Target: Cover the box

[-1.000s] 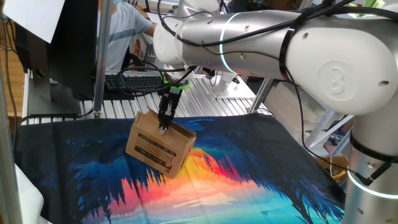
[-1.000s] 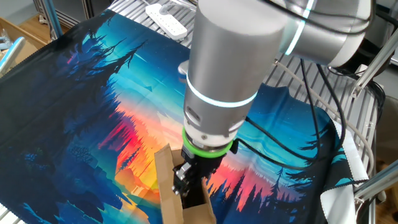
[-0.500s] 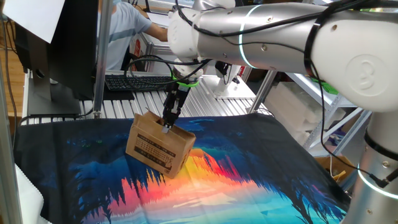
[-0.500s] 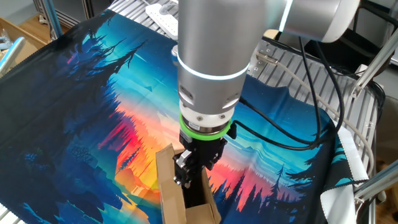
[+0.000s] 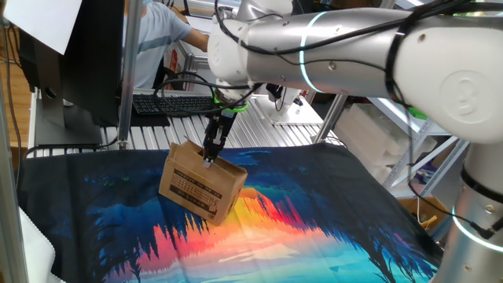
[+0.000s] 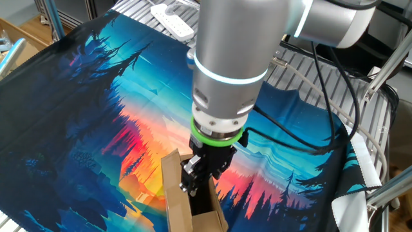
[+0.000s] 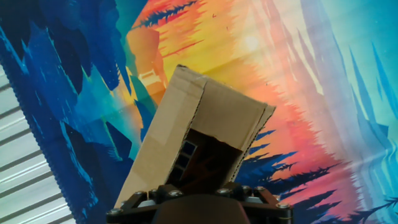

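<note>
Arm (image 5: pixel 338 39) bent over, fingers (image 5: pixel 210 155) pointing straight down

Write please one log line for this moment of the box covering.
task: cover the box | hand: pointing down over box top | box: on printed cloth, one flap raised, not yet closed

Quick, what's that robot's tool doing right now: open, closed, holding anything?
Tool: down at the top of the box, touching its flaps. Whether it is open or closed on a flap cannot be told.

Two opposite table views; hand camera downward.
</note>
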Controlling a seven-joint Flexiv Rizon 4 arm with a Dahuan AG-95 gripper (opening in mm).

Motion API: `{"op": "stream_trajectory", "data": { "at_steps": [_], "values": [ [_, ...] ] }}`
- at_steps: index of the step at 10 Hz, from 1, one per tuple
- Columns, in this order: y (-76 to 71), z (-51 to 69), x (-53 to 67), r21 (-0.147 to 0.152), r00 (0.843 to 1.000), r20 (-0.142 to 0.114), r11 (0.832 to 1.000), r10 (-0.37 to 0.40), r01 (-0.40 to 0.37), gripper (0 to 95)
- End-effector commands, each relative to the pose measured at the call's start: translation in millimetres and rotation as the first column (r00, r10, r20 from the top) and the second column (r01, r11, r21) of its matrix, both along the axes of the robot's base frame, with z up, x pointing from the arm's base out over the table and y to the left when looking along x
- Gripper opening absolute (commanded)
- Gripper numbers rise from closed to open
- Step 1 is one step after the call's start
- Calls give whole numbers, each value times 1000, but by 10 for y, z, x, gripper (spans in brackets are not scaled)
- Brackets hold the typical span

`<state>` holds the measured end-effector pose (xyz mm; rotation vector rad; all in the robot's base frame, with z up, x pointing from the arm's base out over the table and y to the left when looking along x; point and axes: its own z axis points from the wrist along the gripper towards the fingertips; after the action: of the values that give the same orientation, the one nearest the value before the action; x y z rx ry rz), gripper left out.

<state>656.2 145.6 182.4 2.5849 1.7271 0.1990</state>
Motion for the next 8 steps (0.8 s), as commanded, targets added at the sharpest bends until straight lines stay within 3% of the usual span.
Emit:
{"op": "stream_trajectory", "data": {
  "at_steps": [1, 4, 5, 8],
  "values": [
    [5, -6, 15, 2, 1000, 3, 1000, 0, 0, 570],
    [15, -36, 37, -1, 1000, 9, 1000, 3, -3, 570],
    [18, -45, 43, 1, 1000, 8, 1000, -7, 7, 760],
    [69, -31, 82, 3, 1000, 10, 1000, -5, 5, 760]
  ]
}}
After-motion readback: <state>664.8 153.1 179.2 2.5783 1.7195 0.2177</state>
